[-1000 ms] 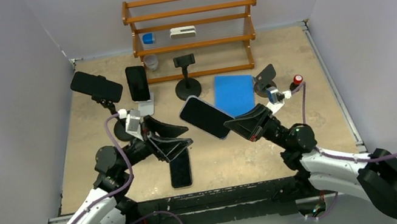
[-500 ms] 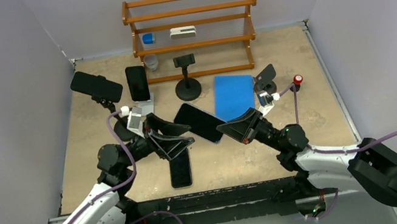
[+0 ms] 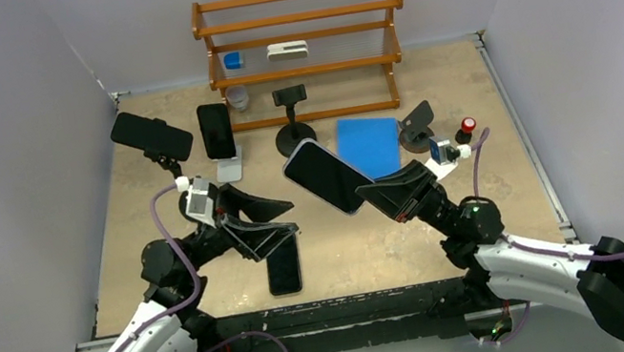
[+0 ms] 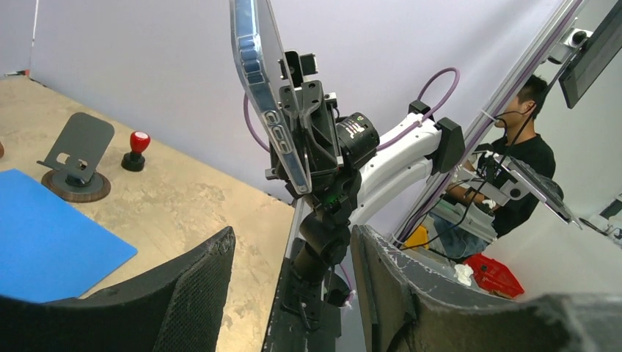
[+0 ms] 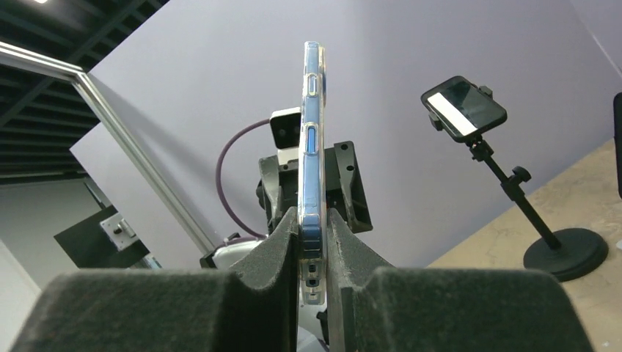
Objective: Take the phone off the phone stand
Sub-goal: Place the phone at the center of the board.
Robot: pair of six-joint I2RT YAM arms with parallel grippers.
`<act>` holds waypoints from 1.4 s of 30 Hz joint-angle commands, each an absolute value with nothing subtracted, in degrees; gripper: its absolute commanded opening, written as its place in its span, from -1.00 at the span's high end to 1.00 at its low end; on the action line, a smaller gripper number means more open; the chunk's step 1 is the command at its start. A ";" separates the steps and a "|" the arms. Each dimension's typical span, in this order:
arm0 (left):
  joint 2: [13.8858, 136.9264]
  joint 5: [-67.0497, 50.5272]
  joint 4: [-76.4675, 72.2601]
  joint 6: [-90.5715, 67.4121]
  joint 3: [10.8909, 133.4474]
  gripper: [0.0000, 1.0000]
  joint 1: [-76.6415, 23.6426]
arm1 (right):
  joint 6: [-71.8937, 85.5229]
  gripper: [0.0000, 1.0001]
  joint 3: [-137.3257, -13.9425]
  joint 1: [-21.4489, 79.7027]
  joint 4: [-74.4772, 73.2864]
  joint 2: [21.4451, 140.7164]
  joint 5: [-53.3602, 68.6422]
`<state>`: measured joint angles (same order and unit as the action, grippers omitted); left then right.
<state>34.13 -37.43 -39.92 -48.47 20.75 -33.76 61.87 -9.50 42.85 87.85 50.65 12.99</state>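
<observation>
Right, my right hand (image 3: 367, 191) is clamped on the phone (image 3: 324, 177), gripping it by its near end. The phone is up off the desk (image 3: 505, 190), tilted, with its dark face toward the top camera. It hangs over the middle of the desk, just near of the phone stand (image 3: 293, 131), a black post on a round base with a clamp head, and is not touching it. In the right wrist view the phone (image 5: 312, 132) stands edge-on, its clear case pinched between both pads (image 5: 279, 249).

My left hand (image 3: 283, 219) is spread wide and holds nothing. It points toward the held phone from the left, and its wrist view shows that phone (image 4: 260, 88) raised beyond the parted fingers (image 4: 191, 286).

A second phone (image 3: 283, 265) lies flat on the desk just near of the left hand. A blue mat (image 3: 371, 146) lies to the right of the held phone. At the far left, a tripod phone (image 3: 151, 136) sits on its mount and an upright phone (image 3: 217, 131) leans in a white holder. A wooden rack (image 3: 302, 42) stands along the far edge.
</observation>
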 commanded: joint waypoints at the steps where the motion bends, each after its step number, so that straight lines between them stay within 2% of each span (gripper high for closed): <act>1: 35.42 -36.79 -42.68 -49.07 23.11 -0.15 -33.46 | 61.26 1.00 -13.03 43.91 96.34 50.67 12.61; 15: 43.37 -38.34 -42.34 -48.71 29.94 -0.15 -33.40 | 59.95 1.00 -14.97 46.72 95.33 53.06 13.18; 26: 45.18 -36.84 -44.40 -51.18 30.84 -0.14 -33.42 | 57.89 1.00 -15.54 48.96 94.49 54.78 10.49; 38: 45.18 -34.57 -42.60 -54.32 31.12 0.26 -33.43 | 52.46 1.00 -17.13 51.84 86.24 52.78 5.46; 42: 45.61 -35.24 -43.24 -55.21 31.08 0.32 -33.44 | 52.28 1.00 -17.48 52.35 86.39 53.66 5.29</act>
